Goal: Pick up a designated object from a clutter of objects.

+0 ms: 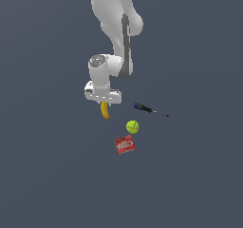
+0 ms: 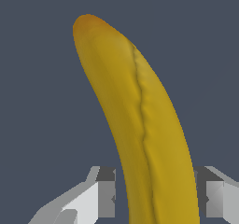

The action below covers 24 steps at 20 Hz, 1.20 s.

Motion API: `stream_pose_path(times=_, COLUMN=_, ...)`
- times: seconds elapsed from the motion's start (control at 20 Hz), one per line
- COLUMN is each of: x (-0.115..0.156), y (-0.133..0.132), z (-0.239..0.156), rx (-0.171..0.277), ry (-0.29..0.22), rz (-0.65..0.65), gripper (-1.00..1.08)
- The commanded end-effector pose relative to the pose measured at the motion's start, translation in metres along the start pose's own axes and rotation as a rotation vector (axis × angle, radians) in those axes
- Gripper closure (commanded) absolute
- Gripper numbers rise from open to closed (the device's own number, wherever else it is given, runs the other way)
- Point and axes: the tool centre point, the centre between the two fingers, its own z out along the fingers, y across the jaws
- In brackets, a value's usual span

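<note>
Hand (image 2: 156, 195) straddling banana (image 2: 135, 120), fingers (image 2: 106, 192) apart, contact unclear; grip uncertain. Risk: off-centre hold, tilting, slipping out on lift.

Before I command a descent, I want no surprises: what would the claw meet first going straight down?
The banana: it already lies between the claw's fingers. Below that, probably only the floor, though depth is unclear.
</note>
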Motion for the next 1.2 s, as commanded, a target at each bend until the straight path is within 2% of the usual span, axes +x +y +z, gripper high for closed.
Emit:
stream_pose_path(times=0.0, x=0.006, y=-0.006, z=-0.012, rx=0.0, ry=0.002, rz=0.0, gripper=1.08)
stream_pose_path(times=0.35, x=0.029, y=-0.028, z=-0.054, rx=-0.003, ry=0.001, rz=0.0, gripper=1.08)
stream_pose_path(times=1.15, x=0.097, y=-0.095, z=-0.18, rx=-0.005, ry=0.001, rz=-0.002, gripper=1.08)
